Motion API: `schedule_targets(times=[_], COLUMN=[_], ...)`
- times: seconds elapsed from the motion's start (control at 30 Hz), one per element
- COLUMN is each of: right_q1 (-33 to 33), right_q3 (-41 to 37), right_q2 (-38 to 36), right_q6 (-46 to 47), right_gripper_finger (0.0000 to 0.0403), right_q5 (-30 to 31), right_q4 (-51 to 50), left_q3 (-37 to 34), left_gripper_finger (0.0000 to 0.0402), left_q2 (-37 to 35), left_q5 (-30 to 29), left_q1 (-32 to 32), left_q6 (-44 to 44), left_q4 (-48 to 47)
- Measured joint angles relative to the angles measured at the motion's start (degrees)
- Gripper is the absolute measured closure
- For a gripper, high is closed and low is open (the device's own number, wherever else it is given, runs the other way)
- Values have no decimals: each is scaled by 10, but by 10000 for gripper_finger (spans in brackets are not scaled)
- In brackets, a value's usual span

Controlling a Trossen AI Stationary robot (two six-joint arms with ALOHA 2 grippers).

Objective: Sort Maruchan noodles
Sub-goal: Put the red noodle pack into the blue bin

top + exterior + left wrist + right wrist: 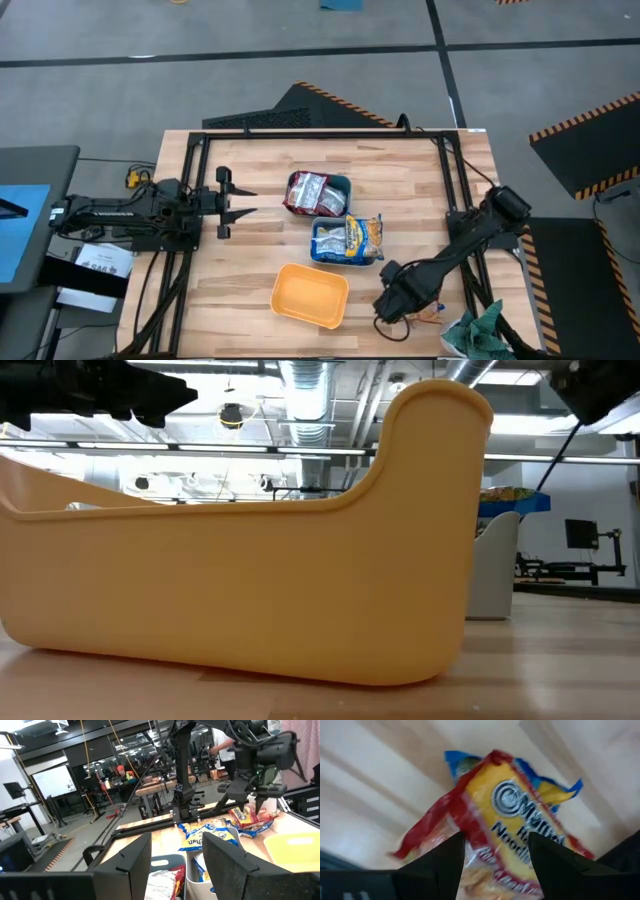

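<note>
My right gripper (388,298) is low over the table's near right part, and in its wrist view (495,870) a yellow-orange Maruchan packet (510,820) with red edges fills the gap between the fingers. A blue-white packet (555,787) lies under it on the wood. In the left wrist view both packets (250,817) sit below that gripper (251,802). Red-silver packets fill the teal tub (318,193). Blue-white and yellow packets fill the pale-blue tub (345,240). The orange tub (310,295) holds nothing. My left gripper (250,200) waits open at the left, level with the tubs. My right gripper has the yellow-orange packet lined up between its two open fingers, which come at it from above, pointing down. The fingers (442,865) are still above the packet. The packet rests on the blue-white packet beneath it.
A dark green cloth (480,330) lies at the table's near right corner, close behind my right gripper. A black frame (320,135) runs along the far and side edges. In the low view the orange tub (250,560) blocks nearly everything. Bare wood lies between the left gripper and the tubs.
</note>
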Motion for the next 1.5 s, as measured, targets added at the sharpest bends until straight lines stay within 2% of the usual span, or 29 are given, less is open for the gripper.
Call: schedule_targets(times=[0.43,0.57,0.73,0.77,0.87,1.0,1.1,1.27,1.5], right_q1=[0,-1,-5,-6,-9,-19,-21,-20,-30], right_q3=[1,0,1,2,21,85,154,250,304], right_q2=[57,56,52,52,55,56,56,55,54], right_q6=[-17,-22,-82,-96,-131,-145,-163,-202,-337], right_gripper_finger=[172,230,372,383,381,389,392,392,392], right_q5=[-2,-2,-9,-11,-12,-1,44,151,341], right_q4=[-8,-6,-8,-8,-29,-98,-155,-178,-178], left_q3=[0,0,6,9,14,15,16,16,16], left_gripper_finger=[237,237,237,237,237,237,237,237,237], left_q2=[0,0,0,0,0,0,0,0,0], left_q5=[0,0,-3,-3,-5,-6,-16,-20,-20], left_q1=[0,0,0,0,0,0,0,0,0], left_q6=[1,7,9,7,0,-2,-2,-3,-3], left_q4=[0,1,-1,0,1,1,0,-4,-4])
